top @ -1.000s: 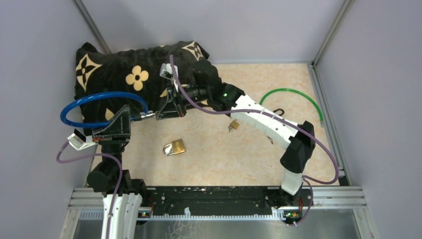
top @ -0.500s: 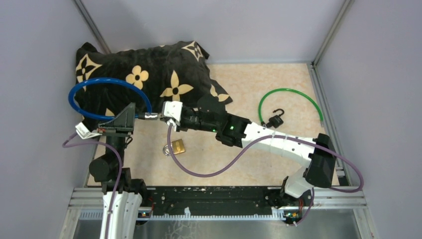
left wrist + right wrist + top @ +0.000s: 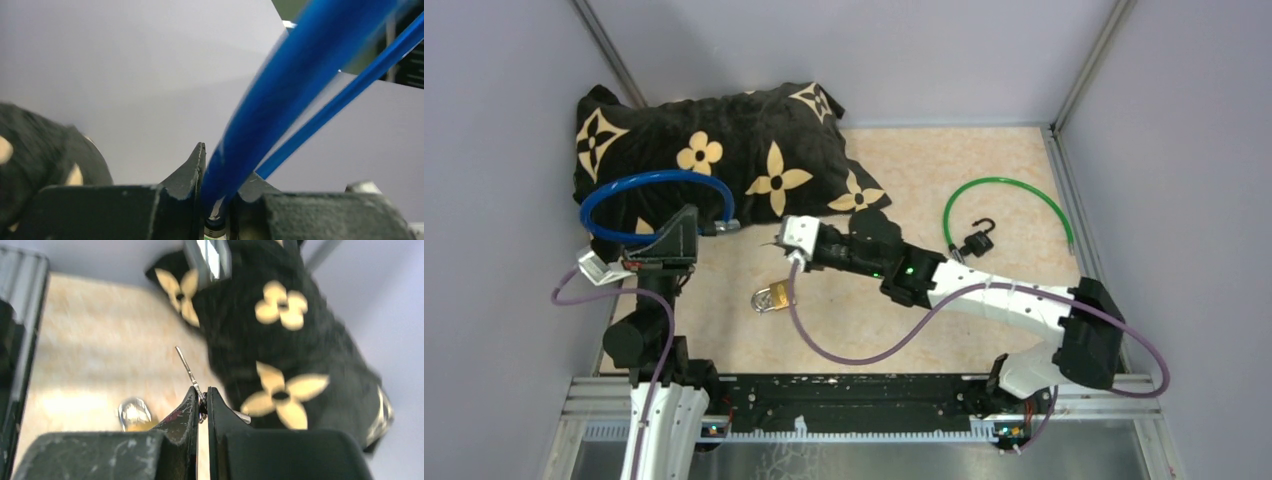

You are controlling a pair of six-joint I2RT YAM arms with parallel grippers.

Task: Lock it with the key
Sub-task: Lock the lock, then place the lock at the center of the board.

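On my top feed, three plain pale grey-lilac panels close the work cell: the left wall panel (image 3: 494, 150), the back wall panel (image 3: 854, 50) and the right wall panel (image 3: 1184, 150). A bare aluminium left corner post (image 3: 609, 50) and right corner post (image 3: 1084, 60) run along the joints of the back panel. The cell floor is a flat beige marbled tabletop (image 3: 924, 170). An aluminium extrusion rail (image 3: 1124, 400) borders its near edge and carries a black plate (image 3: 854, 390). Below it I see a brushed grey metal sheet (image 3: 874, 460). Lighting is even and diffuse, and shadows on the tabletop are soft.
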